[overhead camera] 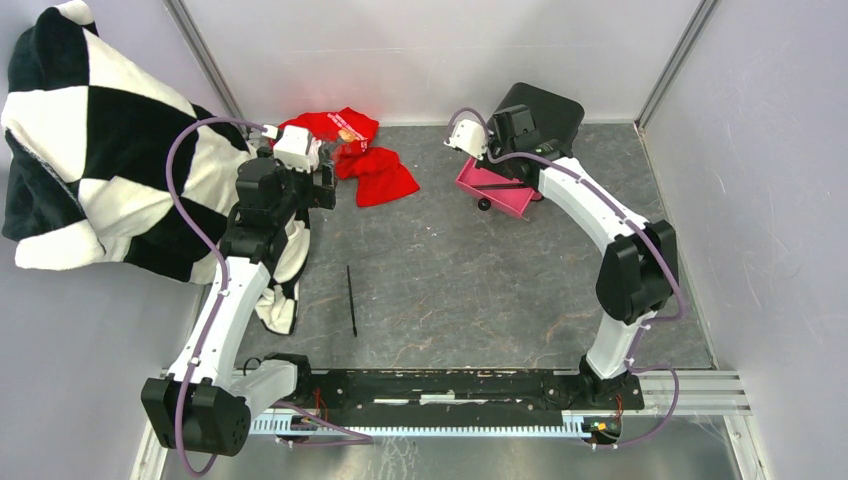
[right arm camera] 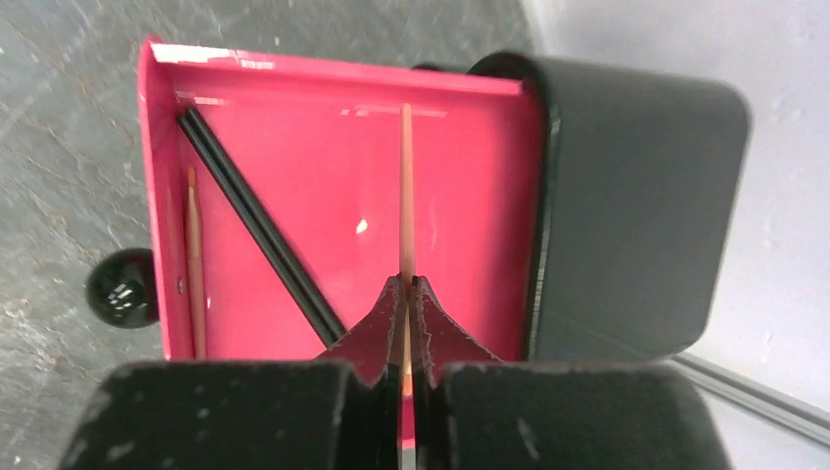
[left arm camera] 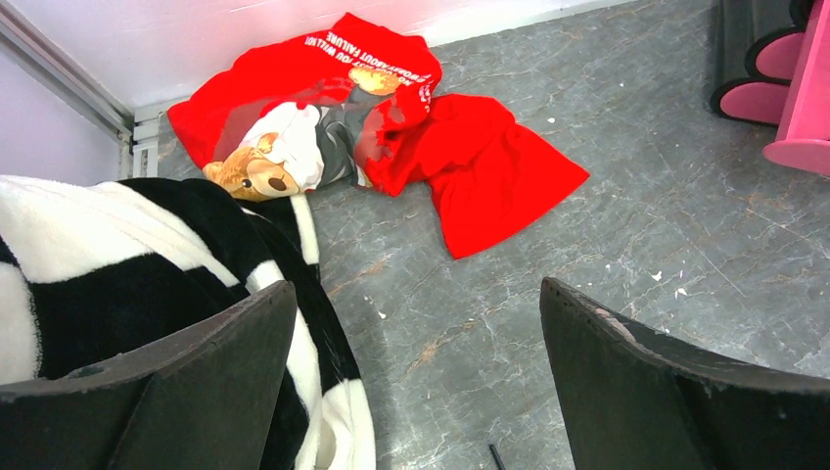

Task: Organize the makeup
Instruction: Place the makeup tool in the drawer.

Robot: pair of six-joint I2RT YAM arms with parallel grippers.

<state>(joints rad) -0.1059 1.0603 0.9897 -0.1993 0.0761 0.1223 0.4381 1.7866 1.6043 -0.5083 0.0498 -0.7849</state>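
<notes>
My right gripper [right arm camera: 407,284] is shut and empty above a thin tan pencil [right arm camera: 406,196], which lies in the open pink drawer [right arm camera: 470,196]. In that drawer two black pencils lie diagonally and a brown pencil [right arm camera: 194,264] lies along the left wall. Another thin black pencil [overhead camera: 352,300] lies on the table's front left. My left gripper [left arm camera: 416,333] hangs open and empty above the table, beside the blanket. From above, the left gripper [overhead camera: 325,185] is near the red cloth and the right gripper [overhead camera: 487,158] is over the drawer [overhead camera: 495,190].
The black box [overhead camera: 545,110] stands at the back right, its drawer's round black knob [right arm camera: 122,287] facing the table. A red cloth [left arm camera: 489,166] with a teddy-bear print lies at the back. A black-and-white blanket [overhead camera: 90,150] drapes over the left side.
</notes>
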